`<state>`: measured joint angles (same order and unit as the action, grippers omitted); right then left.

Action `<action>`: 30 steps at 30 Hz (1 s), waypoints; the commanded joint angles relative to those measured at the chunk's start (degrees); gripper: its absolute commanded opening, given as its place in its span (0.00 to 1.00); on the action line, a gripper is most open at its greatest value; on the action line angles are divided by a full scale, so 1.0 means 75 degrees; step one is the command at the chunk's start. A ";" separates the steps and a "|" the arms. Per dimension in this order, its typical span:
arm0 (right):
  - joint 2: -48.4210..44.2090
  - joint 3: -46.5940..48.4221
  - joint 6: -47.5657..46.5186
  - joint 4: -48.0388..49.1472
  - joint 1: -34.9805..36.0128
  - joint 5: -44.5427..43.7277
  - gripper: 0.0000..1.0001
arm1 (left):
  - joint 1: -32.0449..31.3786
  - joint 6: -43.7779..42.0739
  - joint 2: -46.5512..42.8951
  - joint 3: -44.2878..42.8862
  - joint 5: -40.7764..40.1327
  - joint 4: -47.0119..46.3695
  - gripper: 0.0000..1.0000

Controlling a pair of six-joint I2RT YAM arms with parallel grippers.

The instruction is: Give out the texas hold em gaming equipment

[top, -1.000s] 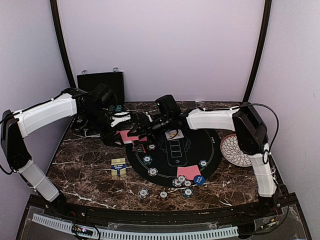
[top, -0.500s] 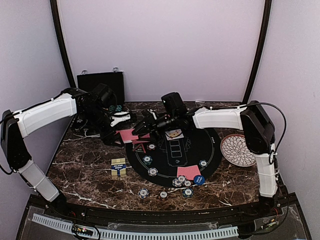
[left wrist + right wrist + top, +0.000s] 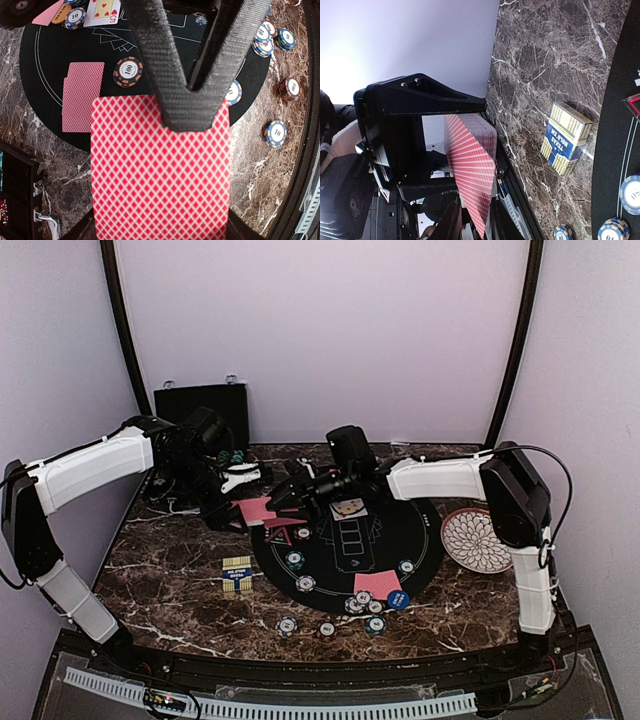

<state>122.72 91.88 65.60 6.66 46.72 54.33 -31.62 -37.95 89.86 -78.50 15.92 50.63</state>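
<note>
Red-backed cards (image 3: 160,190) over black mat (image 3: 50,70)

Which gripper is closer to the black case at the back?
Left. The left gripper, holding the red-backed cards, is in front of the black case; the right gripper is farther right, at the edge of the mat.

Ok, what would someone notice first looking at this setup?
The red-backed deck of playing cards pinched in the left gripper, above the left edge of the round black felt mat, with the right gripper close beside it. Then the small striped poker chips scattered on the mat and the dark marble table.
</note>
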 commanded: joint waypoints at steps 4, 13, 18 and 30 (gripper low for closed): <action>-0.0172 -0.0110 0.0325 0.0718 0.0037 0.0220 0.16 | 0.0032 -0.0078 -0.0317 -0.0032 0.0052 -0.0118 0.00; -0.0219 -0.0349 0.1127 0.1853 0.0027 0.0477 0.00 | 0.0038 -0.0083 -0.0300 -0.0034 -0.0010 -0.0079 0.00; -0.0614 -0.0649 0.0785 0.1494 -0.0210 0.0384 0.00 | 0.0035 -0.0062 -0.0299 -0.0012 -0.0031 -0.0062 0.00; -0.1914 -0.1597 -0.0739 -0.0474 -0.1307 0.0140 0.00 | 0.0035 -0.0060 -0.0268 0.0034 -0.0089 -0.0032 0.00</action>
<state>112.55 81.34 66.26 9.61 39.72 56.05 -31.66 -38.11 89.86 -78.48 15.31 49.82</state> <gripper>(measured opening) 0.003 0.682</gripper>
